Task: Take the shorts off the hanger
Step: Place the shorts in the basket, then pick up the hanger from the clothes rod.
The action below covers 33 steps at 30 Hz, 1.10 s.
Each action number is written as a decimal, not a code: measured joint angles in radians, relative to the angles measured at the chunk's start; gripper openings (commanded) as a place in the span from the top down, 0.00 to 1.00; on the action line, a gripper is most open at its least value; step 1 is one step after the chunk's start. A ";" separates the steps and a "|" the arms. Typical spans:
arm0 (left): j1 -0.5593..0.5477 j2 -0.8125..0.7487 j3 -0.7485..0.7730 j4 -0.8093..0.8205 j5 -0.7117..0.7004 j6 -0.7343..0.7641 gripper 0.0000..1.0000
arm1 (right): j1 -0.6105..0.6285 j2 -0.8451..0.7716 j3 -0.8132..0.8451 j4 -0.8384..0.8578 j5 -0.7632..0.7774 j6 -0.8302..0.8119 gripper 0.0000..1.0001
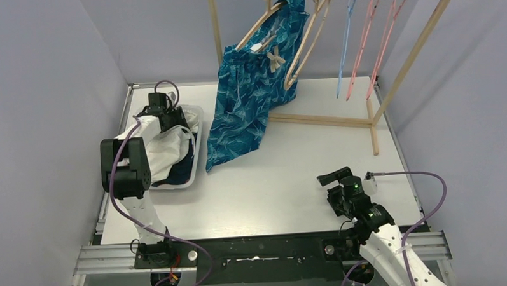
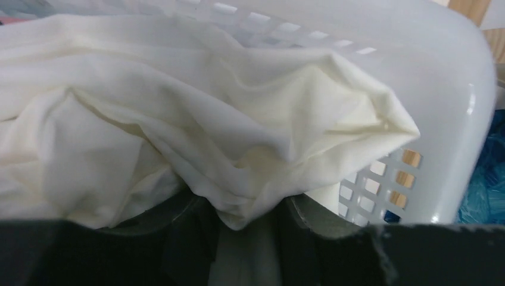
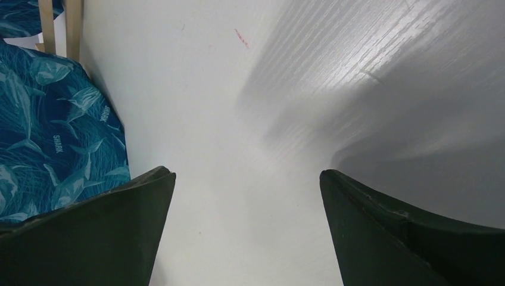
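So the blue shark-print shorts [image 1: 249, 98] are hanging off a wooden hanger [image 1: 257, 28] on the rack [image 1: 413, 55] at the far side, one leg trailing down onto the bench [image 1: 290, 180].

My right jaws are sitting wide apart and empty over the near right of the bench, with the shark print just showing off to the left. My left jaws are hovering in the white basket [image 2: 440, 107] on the left with a fold of the white shorts [image 2: 178, 119] drooping between them. Honestly, I can't tell if I'm pinching it or not.

I'm worrying about two things here. If that fold is catching when I'm lifting away, it's dragging the white pair back out over the rim. And tugging the blue pair sideways is probably pulling hanger and all off the rail, or rocking the rack.
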 measured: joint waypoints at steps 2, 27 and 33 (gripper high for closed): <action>0.000 -0.029 -0.026 0.024 0.000 -0.007 0.63 | 0.000 -0.014 0.000 -0.011 0.003 0.001 0.01; -0.034 -0.805 -0.386 0.287 0.264 -0.190 0.30 | 0.000 -0.380 -0.074 0.092 -0.069 -0.169 0.00; -0.035 -0.839 -0.480 0.335 0.359 -0.259 0.28 | 0.000 -0.383 -0.074 0.133 -0.069 -0.193 0.00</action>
